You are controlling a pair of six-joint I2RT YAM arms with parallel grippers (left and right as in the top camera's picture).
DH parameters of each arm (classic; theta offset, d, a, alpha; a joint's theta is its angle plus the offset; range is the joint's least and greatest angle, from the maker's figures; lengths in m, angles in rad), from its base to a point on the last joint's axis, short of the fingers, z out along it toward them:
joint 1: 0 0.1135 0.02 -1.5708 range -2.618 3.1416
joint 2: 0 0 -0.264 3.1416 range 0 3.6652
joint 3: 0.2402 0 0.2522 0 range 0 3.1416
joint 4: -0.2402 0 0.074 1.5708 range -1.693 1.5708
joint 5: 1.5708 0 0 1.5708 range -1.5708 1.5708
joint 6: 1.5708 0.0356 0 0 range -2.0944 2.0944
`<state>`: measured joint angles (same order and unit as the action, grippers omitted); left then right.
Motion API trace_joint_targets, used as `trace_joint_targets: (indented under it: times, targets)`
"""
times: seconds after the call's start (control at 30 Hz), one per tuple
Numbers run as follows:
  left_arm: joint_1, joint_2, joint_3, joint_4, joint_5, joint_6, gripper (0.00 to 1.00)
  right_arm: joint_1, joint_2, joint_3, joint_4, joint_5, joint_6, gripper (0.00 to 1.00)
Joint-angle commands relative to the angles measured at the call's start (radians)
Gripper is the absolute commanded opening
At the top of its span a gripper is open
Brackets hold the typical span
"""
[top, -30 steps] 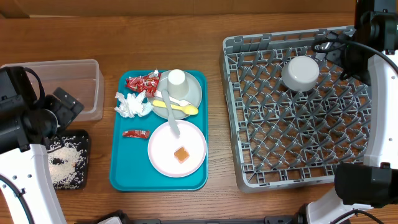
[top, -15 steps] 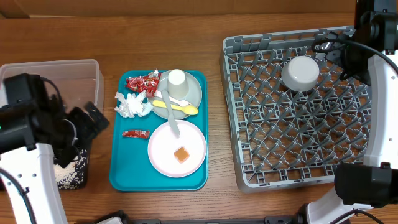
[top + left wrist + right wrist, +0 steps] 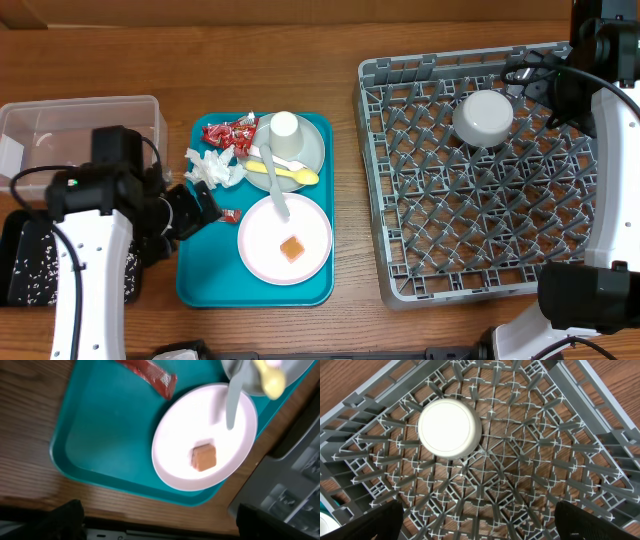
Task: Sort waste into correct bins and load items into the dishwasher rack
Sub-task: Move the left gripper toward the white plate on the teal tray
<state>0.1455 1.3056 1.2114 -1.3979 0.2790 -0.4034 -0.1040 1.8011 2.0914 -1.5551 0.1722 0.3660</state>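
Our left tool (image 3: 197,208), spread wide and holding nothing, hangs over the tray's (image 3: 200,285) left edge with the lone wrapper (image 3: 148,373) just inboard of it, lying crosswise to the tray, so we'd say left arm's job, since the right tool (image 3: 480,527), also spread, is way past the tray over the rack (image 3: 480,225).

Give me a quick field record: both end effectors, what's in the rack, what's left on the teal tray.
Left end effector: open, empty, over left edge of teal tray
Right end effector: open, empty, above dishwasher rack
Rack contents: white bowl, upside down
Pink plate: orange cube, knife end resting on it
Grey-green plate: cup, yellow spoon
Loose on tray: red wrappers, tissue
Black tray: rice grains
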Motion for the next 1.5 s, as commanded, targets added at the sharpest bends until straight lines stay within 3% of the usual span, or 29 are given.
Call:
trace_joint_targets:
  times: [0.0,0.2,0.37,0.57,0.7,0.87,1.13,1.33,1.47]
  targets:
    - [-0.088,0.004,-0.130,0.061,0.028,0.040,1.00,0.002,-0.009,0.002,0.005,0.010,0.005,1.00]
    - [-0.232,0.006,-0.303,0.251,0.006,-0.086,1.00,0.002,-0.009,0.002,0.005,0.010,0.005,1.00]
    - [-0.324,0.037,-0.373,0.315,-0.142,-0.186,1.00,0.002,-0.009,0.002,0.005,0.010,0.005,1.00]
    - [-0.372,0.095,-0.374,0.375,-0.246,-0.195,0.97,0.002,-0.009,0.002,0.005,0.010,0.005,1.00]
    - [-0.377,0.159,-0.374,0.401,-0.253,-0.195,0.84,0.002,-0.009,0.002,0.005,0.010,0.005,1.00]
    - [-0.376,0.242,-0.374,0.431,-0.253,-0.187,0.75,0.002,-0.009,0.002,0.005,0.010,0.005,1.00]
    - [-0.376,0.327,-0.374,0.488,-0.251,-0.179,0.46,0.002,-0.009,0.002,0.005,0.010,0.005,1.00]
    - [-0.376,0.332,-0.373,0.488,-0.253,-0.171,0.45,0.002,-0.009,0.003,0.005,0.010,0.005,1.00]
    - [-0.375,0.332,-0.373,0.479,-0.254,-0.163,0.50,0.002,-0.009,0.002,0.005,0.010,0.005,1.00]
